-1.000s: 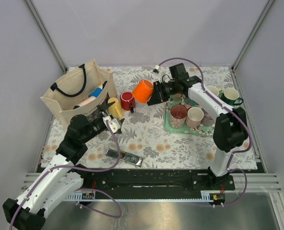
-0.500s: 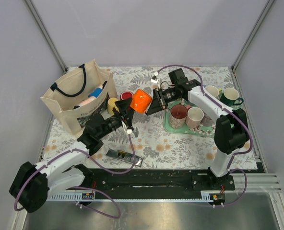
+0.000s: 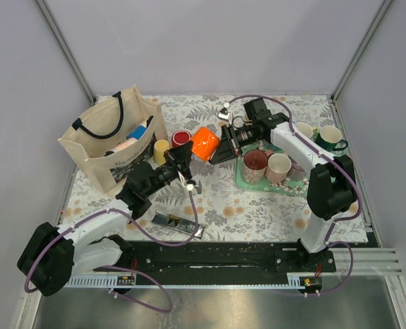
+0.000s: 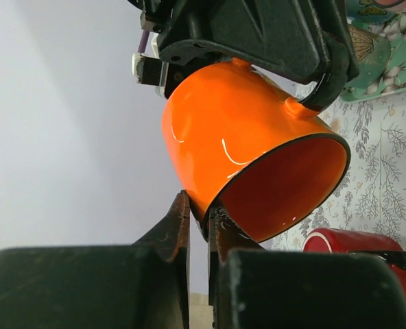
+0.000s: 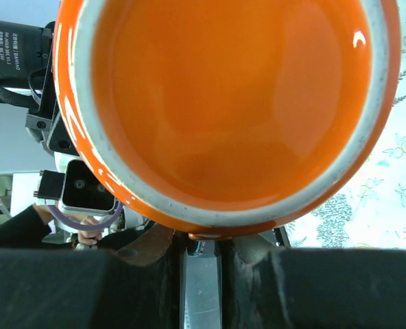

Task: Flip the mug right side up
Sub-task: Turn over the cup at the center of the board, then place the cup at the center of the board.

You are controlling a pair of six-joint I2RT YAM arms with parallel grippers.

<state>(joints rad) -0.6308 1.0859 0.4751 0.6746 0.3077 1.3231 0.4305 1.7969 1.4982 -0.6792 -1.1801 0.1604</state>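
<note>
The orange mug (image 3: 204,142) hangs tilted above the floral mat, held between both arms. Its mouth faces down and toward the left arm; its base (image 5: 223,96) fills the right wrist view. My left gripper (image 3: 190,153) is shut on the mug's rim, one finger inside the mouth and one outside (image 4: 197,205). My right gripper (image 3: 221,142) is shut on the mug's handle (image 4: 300,107), of which a sliver shows between its fingers (image 5: 201,236).
A canvas tote bag (image 3: 110,137) stands at the left. A red mug (image 3: 181,138) and a yellow mug (image 3: 161,149) sit just left of the held mug. A green tray (image 3: 247,184) carries several mugs at right, with more behind it. A shiny packet (image 3: 179,224) lies near the front.
My left arm swung right from the bag to the orange mug and its jaws closed on the rim. The right arm tilted the mug down a little toward it.
</note>
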